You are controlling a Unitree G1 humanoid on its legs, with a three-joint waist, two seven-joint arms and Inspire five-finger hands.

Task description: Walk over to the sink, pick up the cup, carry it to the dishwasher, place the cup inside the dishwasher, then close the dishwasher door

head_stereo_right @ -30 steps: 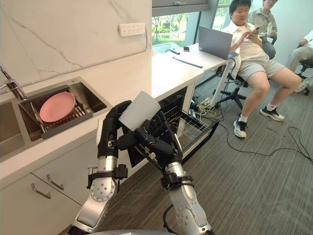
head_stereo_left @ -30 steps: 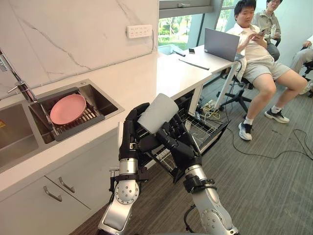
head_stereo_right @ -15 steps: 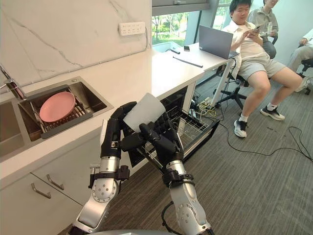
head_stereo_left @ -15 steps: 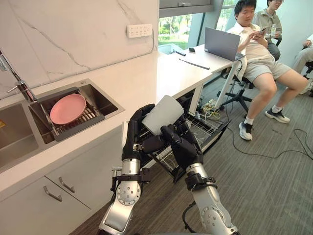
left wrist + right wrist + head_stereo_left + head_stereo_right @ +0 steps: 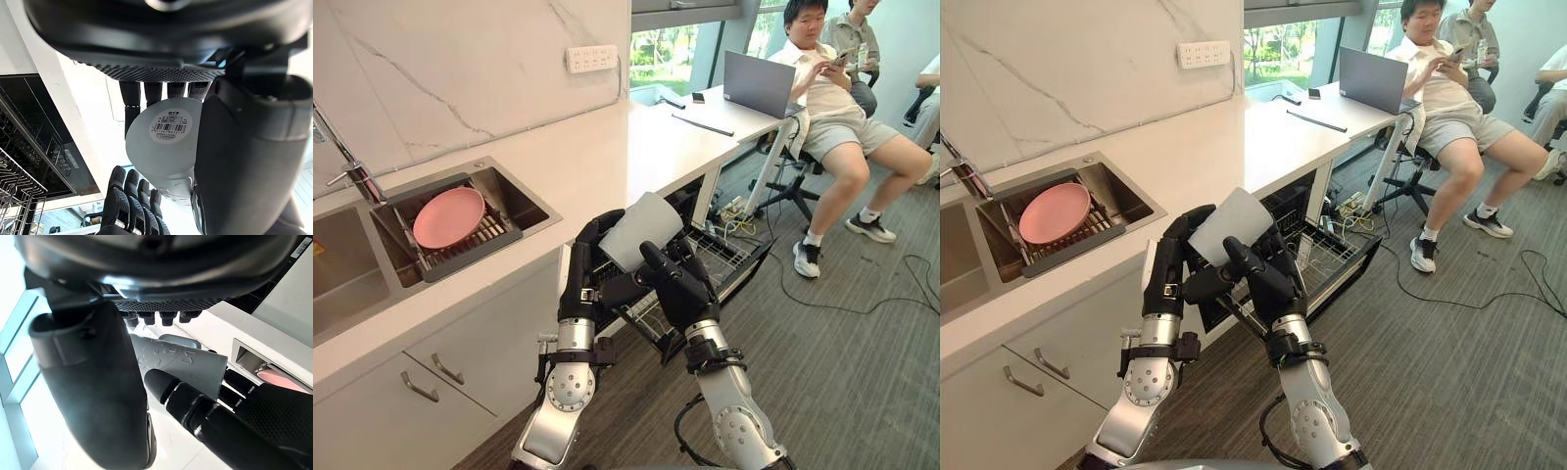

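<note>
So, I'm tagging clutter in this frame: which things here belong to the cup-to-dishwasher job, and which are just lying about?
Job: cup, gripped by the left hand; open dishwasher; sink.
Lying about: pink plate in the sink, laptop, wall socket, seated person.

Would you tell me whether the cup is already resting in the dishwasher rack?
No, the cup is held aloft in the left hand, outside the dishwasher rack.

One cup (image 5: 639, 227), one pink plate (image 5: 448, 216), one laptop (image 5: 757, 85).
</note>
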